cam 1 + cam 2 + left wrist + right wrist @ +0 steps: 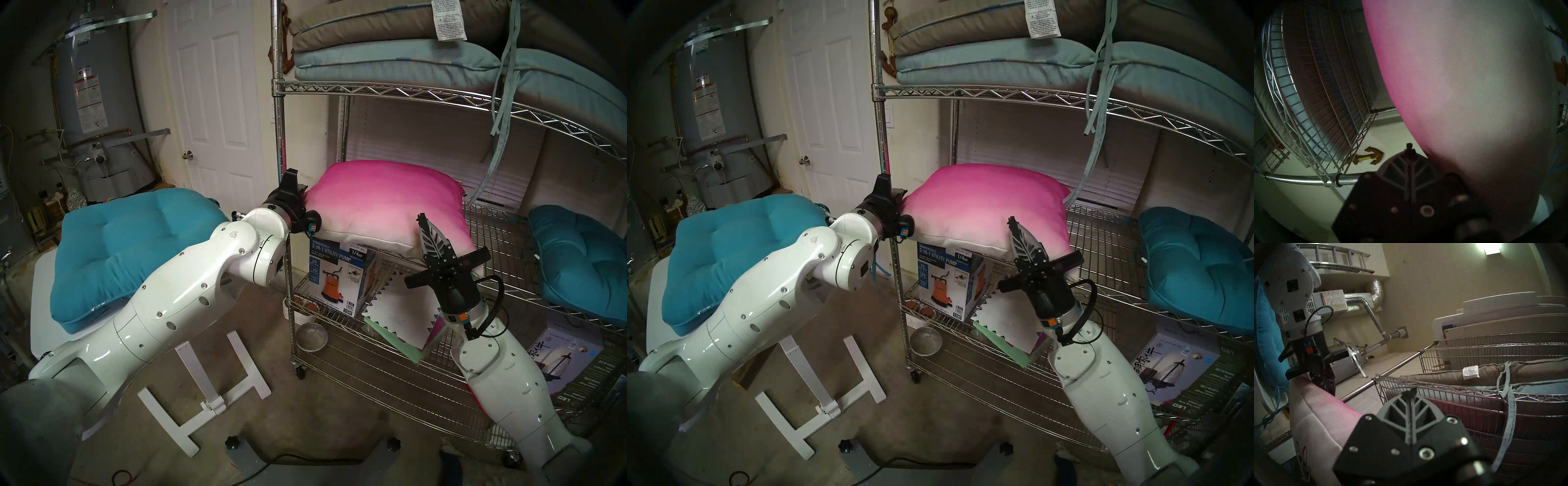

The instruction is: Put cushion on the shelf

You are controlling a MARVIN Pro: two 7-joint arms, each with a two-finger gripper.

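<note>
Now, cushion (383,203): lies pink-to-white face up on the middle tier of the shelf (509,258), its near white edge jutting past the tier's front over a pump box (339,278) on the tier below.
Left gripper (303,197): fingers pressed together with nothing between them, pushed level against the cushion's left side; its tip is sunk in the fabric in the head views.
Right gripper (421,219): likewise closed and empty, angled upward at the cushion's front right corner; whether it touches the fabric is hard to say from here.
Top tier: flat taupe and pale-blue pads (390,51) stacked.
Right of cushion: a teal seat cushion (576,264) on the same tier, well apart.
Left of shelf: another teal cushion (135,237) on a white table (44,305).
</note>
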